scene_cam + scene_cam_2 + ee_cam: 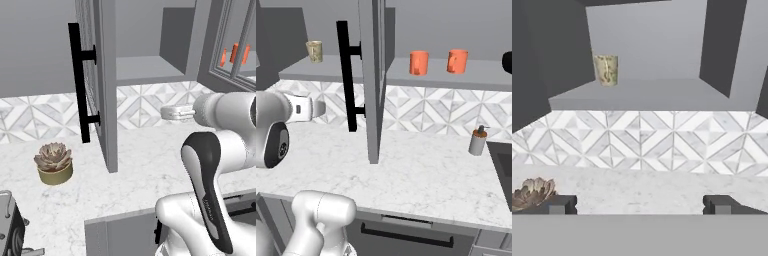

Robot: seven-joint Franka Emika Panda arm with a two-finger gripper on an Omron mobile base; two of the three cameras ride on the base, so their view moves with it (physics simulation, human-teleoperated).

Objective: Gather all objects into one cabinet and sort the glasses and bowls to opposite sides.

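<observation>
Mug [605, 70] on cabinet shelf [647, 95]; orange cups [418, 63] next compartment.

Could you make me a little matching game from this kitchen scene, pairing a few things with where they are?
Things:
1. cream mug
2. two orange cups
3. soap dispenser
4. potted succulent

Places:
A. on the counter, right of the open door
B. alone on the shelf left of the open door
C. on the counter, left of the open door
D. side by side on the shelf right of the open door

Pairs: 1-B, 2-D, 3-A, 4-C
</observation>
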